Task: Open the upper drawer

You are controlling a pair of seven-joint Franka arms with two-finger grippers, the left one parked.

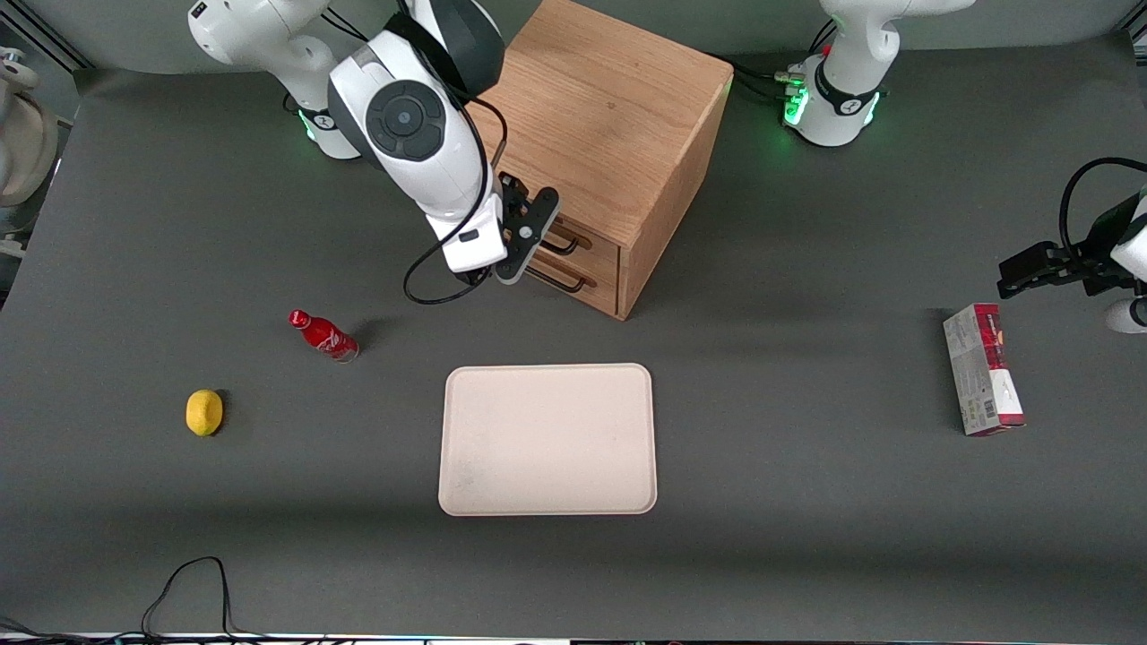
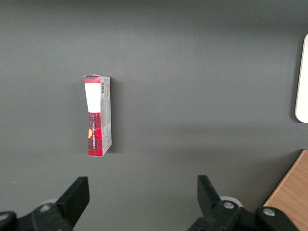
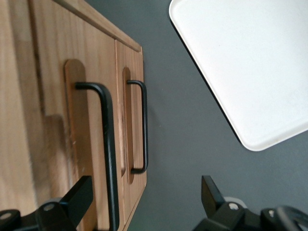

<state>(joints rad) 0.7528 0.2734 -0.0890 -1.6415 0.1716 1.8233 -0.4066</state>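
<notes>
This looks like a robotics lab: white arms bolted at the edge of a dark grey table [image 1: 806, 555] with green lights at their bases, loose cables, and a staged scatter of props, namely a wooden cabinet [image 1: 618, 116], tray [image 1: 547, 439], lemon [image 1: 204, 413], small red bottle [image 1: 324, 335] and carton [image 1: 982, 369]

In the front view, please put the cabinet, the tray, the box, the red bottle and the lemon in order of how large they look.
1. cabinet
2. tray
3. box
4. red bottle
5. lemon, close to the bottle, so this order is unsure.

The tool is open in front of the upper drawer.
</notes>
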